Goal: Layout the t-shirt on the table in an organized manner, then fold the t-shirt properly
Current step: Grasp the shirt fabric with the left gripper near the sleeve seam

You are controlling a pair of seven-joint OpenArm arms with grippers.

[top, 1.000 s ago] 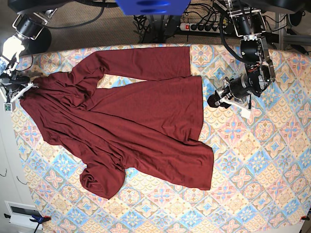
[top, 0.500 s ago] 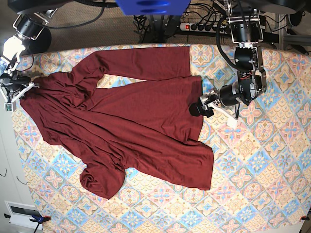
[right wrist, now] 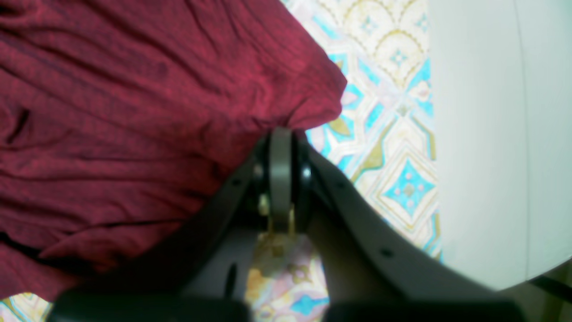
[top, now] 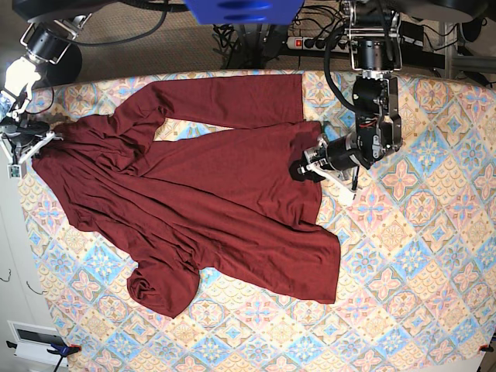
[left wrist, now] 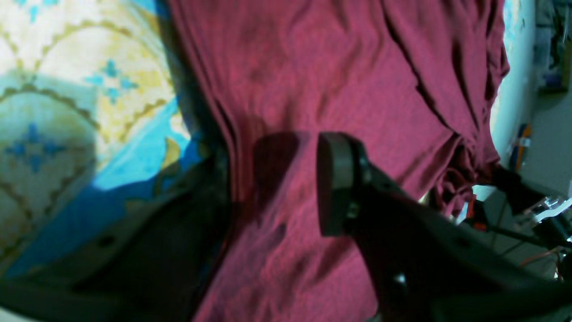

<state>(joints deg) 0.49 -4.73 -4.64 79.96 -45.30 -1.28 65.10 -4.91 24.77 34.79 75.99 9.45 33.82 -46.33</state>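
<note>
Patterned table [top: 418, 256], laying-out step: t-shirt [top: 209, 209] sprawled crooked across its left half; your right gripper [right wrist: 280, 134] clenched on one corner, left gripper [left wrist: 277, 179] parted astride the opposite edge, so next you should pinch there and draw taut.

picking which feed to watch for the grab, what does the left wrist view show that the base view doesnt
Only the left wrist view shows the gap between the left hand fingers, astride the t-shirt edge, fabric between them. Only the base view shows the whole shirt spread crooked on the table, and the right hand at its far corner. Both show the left hand at the shirt's edge.
</note>
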